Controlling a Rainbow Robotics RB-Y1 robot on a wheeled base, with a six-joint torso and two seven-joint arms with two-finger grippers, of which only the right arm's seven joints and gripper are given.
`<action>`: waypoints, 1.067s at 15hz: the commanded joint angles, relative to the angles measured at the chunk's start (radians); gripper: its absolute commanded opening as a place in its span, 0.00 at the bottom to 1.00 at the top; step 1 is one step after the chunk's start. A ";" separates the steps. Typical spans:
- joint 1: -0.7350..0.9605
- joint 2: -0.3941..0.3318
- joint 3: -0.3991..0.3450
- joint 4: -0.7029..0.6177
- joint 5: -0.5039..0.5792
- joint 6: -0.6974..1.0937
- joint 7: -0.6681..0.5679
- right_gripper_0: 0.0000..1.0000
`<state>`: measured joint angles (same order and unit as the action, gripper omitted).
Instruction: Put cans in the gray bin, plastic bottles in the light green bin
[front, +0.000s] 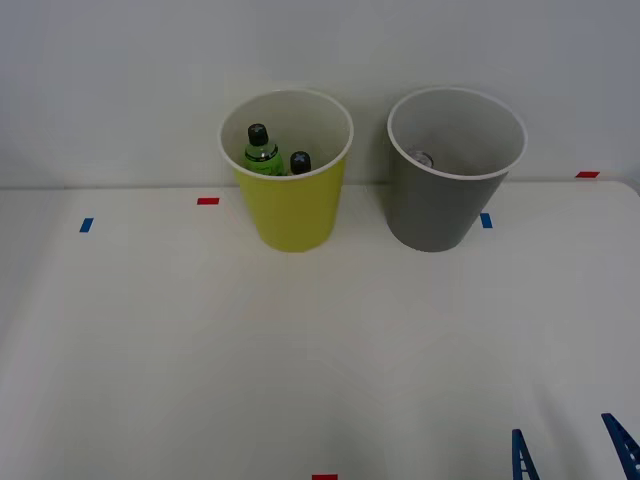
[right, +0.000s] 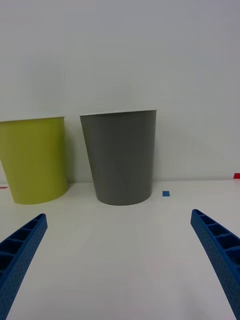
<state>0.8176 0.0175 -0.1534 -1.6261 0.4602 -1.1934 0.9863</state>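
The light green bin (front: 292, 210) stands upright at the back of the table. Two plastic bottles rest inside it: a green-bodied one (front: 261, 152) and another showing its black cap (front: 300, 162). To its right stands the gray bin (front: 440, 205), and a can's silver top (front: 421, 158) shows inside. My right gripper (front: 572, 452) hovers low at the table's front right, open and holding nothing. In the wrist view the gray bin (right: 121, 157) is straight ahead, the light green bin (right: 34, 160) beside it, and my gripper (right: 119, 260) has its blue fingers (right: 20, 250) spread wide.
Small red tape marks (front: 208, 201) and blue tape marks (front: 86, 225) dot the white table (front: 200, 340). A plain white wall rises right behind the bins. Broad bare tabletop lies between my gripper and the bins.
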 joint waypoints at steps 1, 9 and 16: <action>0.000 0.000 0.000 0.000 0.000 0.000 0.000 1.00; 0.000 0.000 0.000 0.000 0.000 0.000 0.000 1.00; 0.000 0.000 0.000 0.000 0.000 0.000 0.000 1.00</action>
<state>0.8176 0.0175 -0.1534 -1.6260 0.4602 -1.1934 0.9863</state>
